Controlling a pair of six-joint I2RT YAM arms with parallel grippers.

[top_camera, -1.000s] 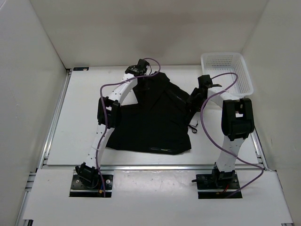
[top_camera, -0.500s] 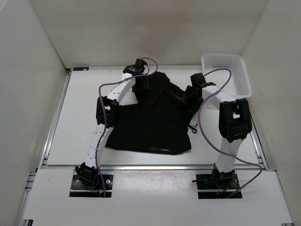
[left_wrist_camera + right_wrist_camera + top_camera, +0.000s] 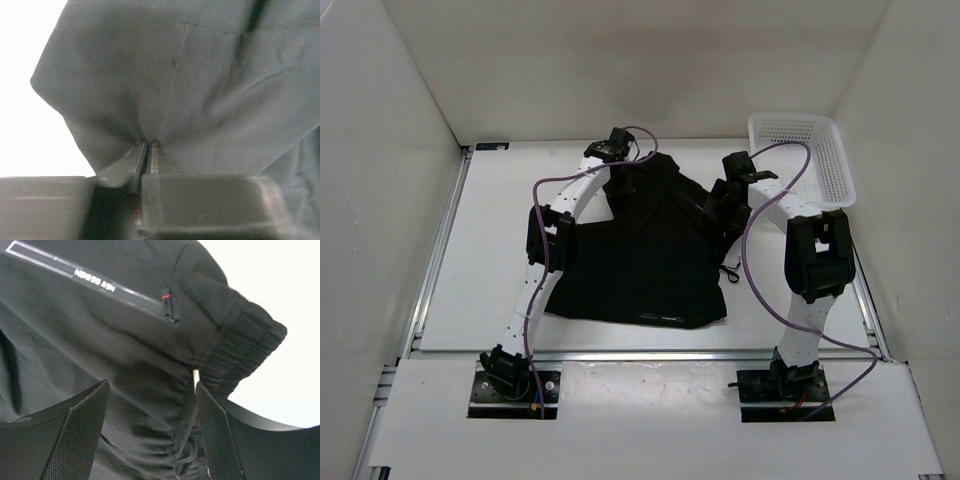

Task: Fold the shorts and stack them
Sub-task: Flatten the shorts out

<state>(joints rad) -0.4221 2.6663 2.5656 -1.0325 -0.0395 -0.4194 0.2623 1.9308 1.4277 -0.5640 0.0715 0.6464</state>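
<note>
Across the middle of the worktop [image 3: 490, 250] the shorts [image 3: 640, 265] lie spread out, not yet folded, with both arms reaching over their far edge. Over the last second the right arm has swung inward, away from the white basket [image 3: 840, 175], and brought the right claw [image 3: 718, 205] onto the right-hand far corner of the cloth. Its wrist view shows the fingers standing wide apart, released, with the ribbed waistband [image 3: 240, 340] and a bit of drawstring [image 3: 186, 460] between them but nothing pinched yet. The left claw [image 3: 148, 145] has dropped a little toward the cloth at the far left corner. It is now clenched on the shorts, with a fold gathered into its nearly touching tips.

One corner thus looks secured while the other is only straddled. By this reading, the fold cannot start until the right claw closes on the waistband. Lifting with the left alone would probably drag the cloth askew. The thick elastic band may need a deep bite to hold.
</note>
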